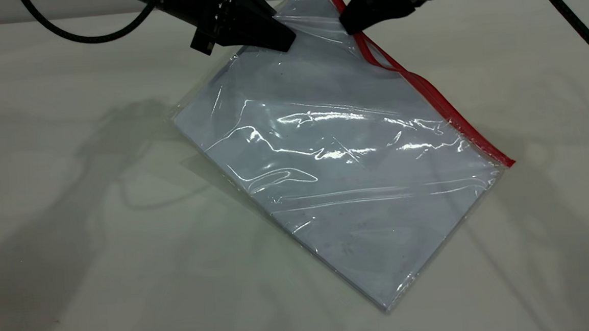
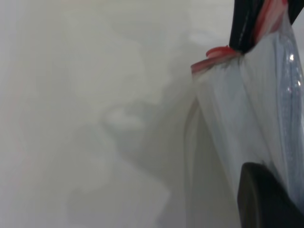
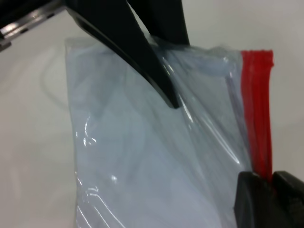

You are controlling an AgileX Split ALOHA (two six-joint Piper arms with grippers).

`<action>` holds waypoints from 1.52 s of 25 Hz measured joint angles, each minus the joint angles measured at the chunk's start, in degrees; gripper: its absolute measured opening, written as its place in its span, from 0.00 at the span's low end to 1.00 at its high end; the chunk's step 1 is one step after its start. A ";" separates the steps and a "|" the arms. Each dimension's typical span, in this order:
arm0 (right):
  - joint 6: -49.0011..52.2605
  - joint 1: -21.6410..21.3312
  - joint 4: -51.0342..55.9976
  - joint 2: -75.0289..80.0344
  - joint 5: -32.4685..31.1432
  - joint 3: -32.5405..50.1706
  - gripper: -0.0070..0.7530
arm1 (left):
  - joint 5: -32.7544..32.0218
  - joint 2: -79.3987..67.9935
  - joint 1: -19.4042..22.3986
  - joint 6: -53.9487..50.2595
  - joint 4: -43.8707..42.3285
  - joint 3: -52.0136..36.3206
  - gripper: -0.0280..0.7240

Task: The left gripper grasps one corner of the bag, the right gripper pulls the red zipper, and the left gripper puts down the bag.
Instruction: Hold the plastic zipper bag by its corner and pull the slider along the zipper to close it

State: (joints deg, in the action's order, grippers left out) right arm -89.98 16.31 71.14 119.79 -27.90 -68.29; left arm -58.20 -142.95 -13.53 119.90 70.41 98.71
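Bright, even light falls from above. Soft, overlapping grey shadows spread across the matte white table (image 1: pixel 72 210) at the exterior view's left and lower right. White glare streaks cross the middle of the flat clear plastic pouch (image 1: pixel 346 183). Both wrist views are soft and out of focus, the left one hazier.

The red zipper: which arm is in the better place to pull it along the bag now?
The right arm, probably. Its end effector already pinches the red zipper near the raised end. The left end effector is busy: it holds the clear plastic of the bag near that corner, away from the strip.
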 joint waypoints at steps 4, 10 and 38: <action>0.04 -0.40 0.04 0.00 -0.16 0.96 0.10 | -0.05 0.00 -0.28 -0.02 0.07 0.00 0.11; 0.19 -0.48 -0.28 0.00 0.15 1.23 0.12 | -0.11 0.00 -0.28 -0.14 0.07 0.00 0.11; 0.20 -1.33 -1.72 0.05 -1.65 1.82 0.65 | 0.67 0.06 0.37 -5.48 -5.60 1.23 0.11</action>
State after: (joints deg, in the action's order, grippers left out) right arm -89.78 14.98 69.42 119.84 -29.55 -66.47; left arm -57.53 -142.89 -13.17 114.42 64.81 99.94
